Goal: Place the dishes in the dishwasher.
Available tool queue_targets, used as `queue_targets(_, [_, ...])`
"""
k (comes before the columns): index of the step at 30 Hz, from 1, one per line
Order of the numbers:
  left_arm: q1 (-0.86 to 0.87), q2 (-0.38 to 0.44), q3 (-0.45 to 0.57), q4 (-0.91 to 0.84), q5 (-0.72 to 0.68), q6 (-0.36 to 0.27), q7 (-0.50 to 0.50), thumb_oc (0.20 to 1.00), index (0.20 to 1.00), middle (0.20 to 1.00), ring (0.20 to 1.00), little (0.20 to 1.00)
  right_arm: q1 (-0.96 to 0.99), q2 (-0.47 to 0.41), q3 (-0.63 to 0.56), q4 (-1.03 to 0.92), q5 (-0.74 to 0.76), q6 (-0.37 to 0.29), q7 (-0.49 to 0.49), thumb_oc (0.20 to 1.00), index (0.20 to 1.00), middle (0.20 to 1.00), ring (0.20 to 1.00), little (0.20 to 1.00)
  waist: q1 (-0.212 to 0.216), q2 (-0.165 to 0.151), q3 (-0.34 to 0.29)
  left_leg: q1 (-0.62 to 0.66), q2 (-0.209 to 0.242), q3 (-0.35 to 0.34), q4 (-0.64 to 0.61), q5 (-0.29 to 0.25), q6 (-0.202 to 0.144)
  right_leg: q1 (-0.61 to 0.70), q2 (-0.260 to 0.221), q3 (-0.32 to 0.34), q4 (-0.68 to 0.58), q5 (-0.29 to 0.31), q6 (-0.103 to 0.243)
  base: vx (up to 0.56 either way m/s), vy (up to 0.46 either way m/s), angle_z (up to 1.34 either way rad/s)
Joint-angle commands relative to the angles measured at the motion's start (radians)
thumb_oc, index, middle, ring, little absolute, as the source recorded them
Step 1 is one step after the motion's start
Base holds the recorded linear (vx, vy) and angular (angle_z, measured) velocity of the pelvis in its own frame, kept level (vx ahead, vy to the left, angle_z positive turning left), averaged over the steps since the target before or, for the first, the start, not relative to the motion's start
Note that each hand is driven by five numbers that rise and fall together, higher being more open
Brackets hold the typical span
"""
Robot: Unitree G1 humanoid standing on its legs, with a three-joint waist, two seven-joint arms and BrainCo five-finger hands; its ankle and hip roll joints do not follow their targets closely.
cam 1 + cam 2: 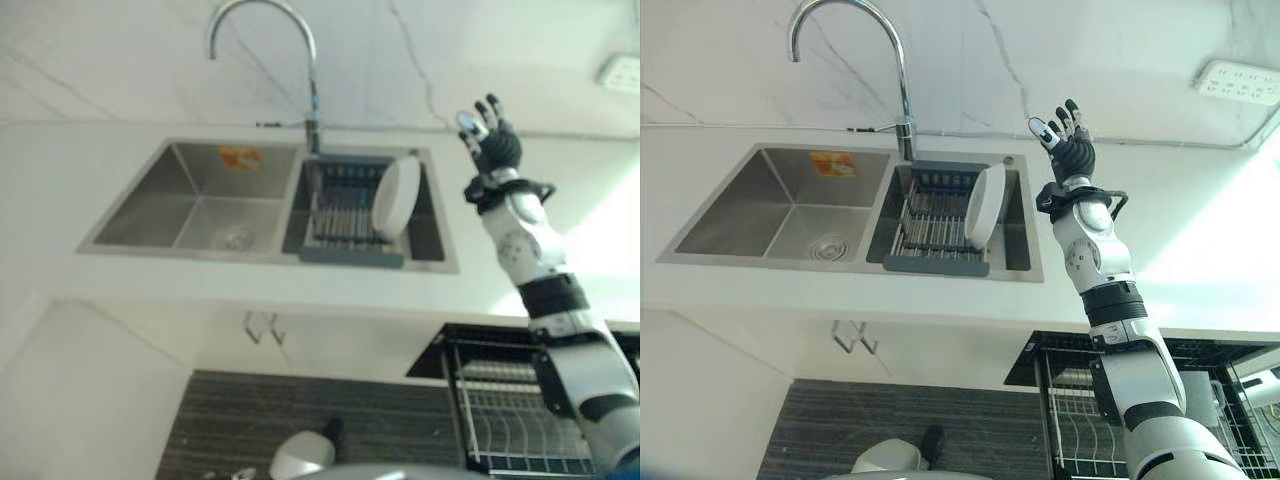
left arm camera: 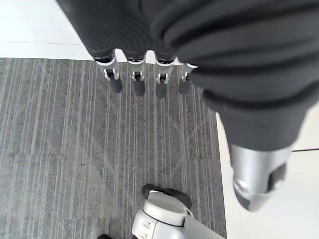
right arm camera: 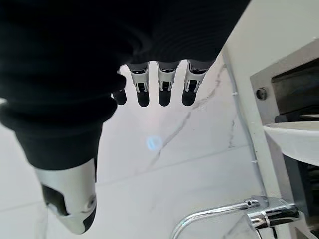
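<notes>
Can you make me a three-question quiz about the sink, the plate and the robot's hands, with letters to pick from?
1. Where is the white plate?
A. On the floor
B. Standing on edge in the drying rack in the sink's right basin
C. In the right robot hand

2. How many basins does the steel sink have?
A. One
B. Two
C. Three

3. How is the right robot hand?
A. Open, fingers spread, holding nothing
C. Curled round the faucet
B. Pinching a plate

Answers:
1. B, the plate leans upright in the rack, beside the faucet.
2. B, an empty left basin and a right one with the rack.
3. A, it is raised over the countertop to the right of the sink, with nothing in it.

The left robot hand hangs open over the grey floor.
</notes>
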Motion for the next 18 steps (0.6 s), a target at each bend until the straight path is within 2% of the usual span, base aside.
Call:
queue_targets(1, [-0.012, 0.03, -0.061, 0.043, 0.033, 0.011, -0.001, 1.0, 1.0, 1.0, 1.0, 1.0, -0.085, -0.043, 0.002, 0.02, 0.0, -0.022, -0.002, 1.0, 1.0, 1.0, 1.0, 1.0, 0.043, 0.037, -0.05, 0.049, 0.09, 0.017, -0.025, -0.062, -0.067, 0.006, -0.072, -0.041, 0.051, -0.02, 0.061, 0.05, 0.028, 0.05])
queue_targets(10, [0.014, 0.029, -0.059, 0.014, 0.051, 0.002, -0.006, 1.0, 1.0, 1.0, 1.0, 1.0, -0.027, -0.017, 0.005, 0.024, -0.006, -0.004, -0.012, 1.0, 1.0, 1.0, 1.0, 1.0, 0.042, 0.042, -0.029, 0.042, 0.09, 0.018, -0.025, -0.059, -0.062, -0.002, -0.082, -0.033, 0.054, -0.015, 0.066, 0.04, 0.013, 0.0])
queue_targets(18, [0.019, 0.029, -0.063, -0.023, 0.049, 0.012, -0.02, 1.0, 1.0, 1.0, 1.0, 1.0, 0.019, 0.0, 0.007, 0.028, -0.013, -0.018, -0.018, 1.0, 1.0, 1.0, 1.0, 1.0, 0.039, 0.051, -0.008, 0.025, 0.088, 0.013, -0.025, -0.05, -0.057, -0.017, -0.09, -0.028, 0.06, -0.011, 0.07, 0.0, 0.0, 0.0])
